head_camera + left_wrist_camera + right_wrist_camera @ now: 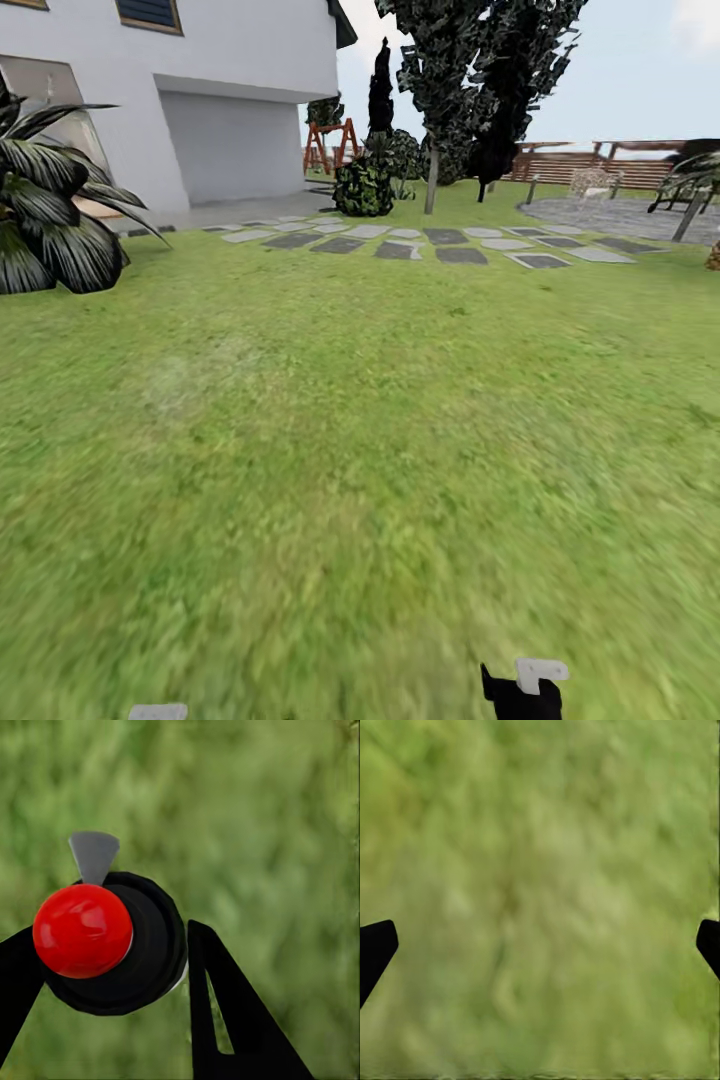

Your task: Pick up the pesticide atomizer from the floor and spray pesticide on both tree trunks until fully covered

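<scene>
- Open lawn (360,450) stretches ahead to stepping slabs (420,243), two trees (470,80) and a fence (590,165).
- Left gripper (112,960) clamps the red-capped pesticide atomizer (82,930) between its fingers (225,1020).
- Right gripper (540,945) is spread wide, holding nothing, grass between its fingertips (375,949).

A: What is cut off?

B: The palm (45,215) by the left edge; the right end effector (540,945) shows fingertips (375,945) only.

A: Blurred?

B: The grass (540,870) under both wrists. The sprayer (112,945) body is hidden behind its own red cap (82,930).
</scene>
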